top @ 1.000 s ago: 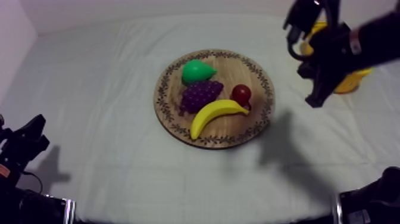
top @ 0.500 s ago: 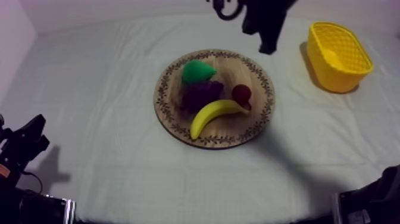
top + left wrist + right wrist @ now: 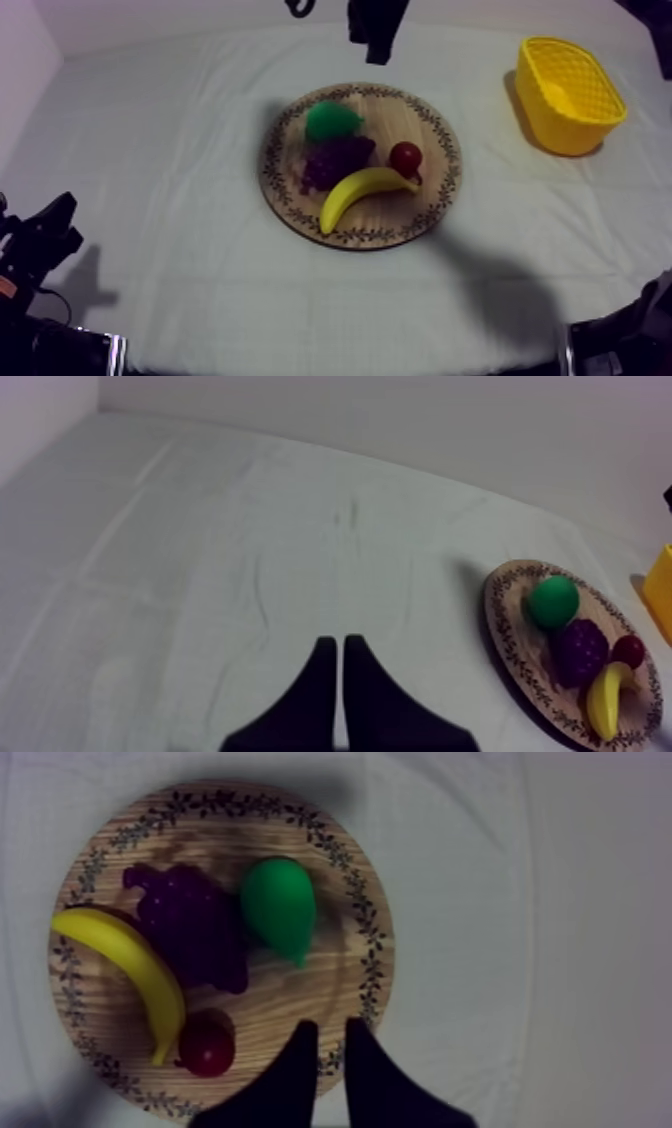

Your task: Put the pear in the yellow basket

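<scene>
The green pear lies on the far left part of the round wooden board, beside the purple grapes, the banana and a small red fruit. My right gripper hangs above the table's far edge, behind the board. Seen from the right wrist, the pear is just ahead of the right gripper, whose fingers are slightly apart with nothing between them. The yellow basket stands at the far right. My left gripper is shut on nothing and rests low at the left.
Grey-white cloth covers the table, and the board lies off to one side of my left gripper. The pear faces that way. A slice of the basket shows beyond the board. Black arm parts sit at both near corners.
My right arm has swung left from over the basket, along the far edge, to behind the board. The basket is now uncovered. The left arm and the fruit have not moved.
</scene>
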`<state>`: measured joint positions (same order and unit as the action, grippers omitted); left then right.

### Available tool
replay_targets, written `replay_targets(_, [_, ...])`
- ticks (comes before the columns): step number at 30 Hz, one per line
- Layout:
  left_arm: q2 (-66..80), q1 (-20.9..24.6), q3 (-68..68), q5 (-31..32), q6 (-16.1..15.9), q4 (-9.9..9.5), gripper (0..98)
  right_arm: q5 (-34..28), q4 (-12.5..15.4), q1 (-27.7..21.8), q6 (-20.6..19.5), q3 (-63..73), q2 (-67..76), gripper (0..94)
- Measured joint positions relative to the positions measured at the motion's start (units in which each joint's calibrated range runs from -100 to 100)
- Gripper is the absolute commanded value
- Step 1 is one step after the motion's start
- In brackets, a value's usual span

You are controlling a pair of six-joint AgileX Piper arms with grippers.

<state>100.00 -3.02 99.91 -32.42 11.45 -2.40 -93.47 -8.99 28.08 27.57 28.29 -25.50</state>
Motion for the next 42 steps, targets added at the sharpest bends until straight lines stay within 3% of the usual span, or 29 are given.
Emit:
replay_targets(9, [0.00, 0.00, 0.00, 0.00, 0.00, 0.00, 0.1, -1.27, 0.05, 0.12, -0.65, 1.50, -1.80, 61.7])
replay_targets(14, [0.00, 0.00, 0.00, 0.00, 0.00, 0.00, 0.1, -1.22, -0.22, 0.82, -1.60, 1.50, -2.56, 73.9])
replay_targets(23, [0.00, 0.00, 0.00, 0.00, 0.00, 0.00, 0.1, 1.53, -0.73, 1.35, -3.17, 1.71, -6.64, 74.9])
replay_targets(31, [0.00, 0.00, 0.00, 0.00, 0.00, 0.00, 0.1, 4.93, -2.88, 1.76, -4.74, 1.96, -14.10, 79.7])
replay_targets(42, [0.00, 0.00, 0.00, 0.00, 0.00, 0.00, 0.1, 6.18, -3.02, 1.84, -5.38, 9.44, -25.20, 79.4])
